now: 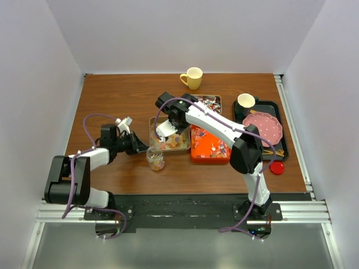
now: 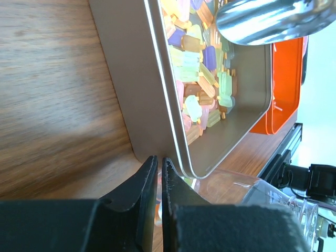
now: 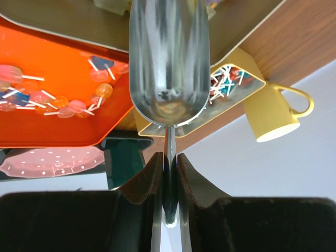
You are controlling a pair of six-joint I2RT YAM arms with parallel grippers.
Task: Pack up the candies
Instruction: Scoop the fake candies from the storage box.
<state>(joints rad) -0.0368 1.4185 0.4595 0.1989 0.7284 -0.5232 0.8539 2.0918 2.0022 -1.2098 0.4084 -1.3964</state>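
Note:
Pastel candies (image 2: 202,79) fill a silver tray (image 1: 152,134). Red, blue and white wrapped ones lie in a gold tray (image 3: 226,81) at the back, and orange-pink ones in an orange tray (image 1: 210,147). My right gripper (image 3: 168,157) is shut on the handle of a metal scoop (image 3: 168,58), whose empty bowl hangs over the silver tray. A clear cup (image 1: 156,159) with a few candies in it stands in front of that tray. My left gripper (image 2: 159,160) is closed and empty beside the cup, just off the tray's near corner.
A yellow mug (image 1: 192,78) stands at the back. On the right a black tray (image 1: 280,120) carries a pink dotted plate (image 1: 262,127) and a dark green cup (image 1: 245,101). A small red lid (image 1: 276,167) lies in front of it.

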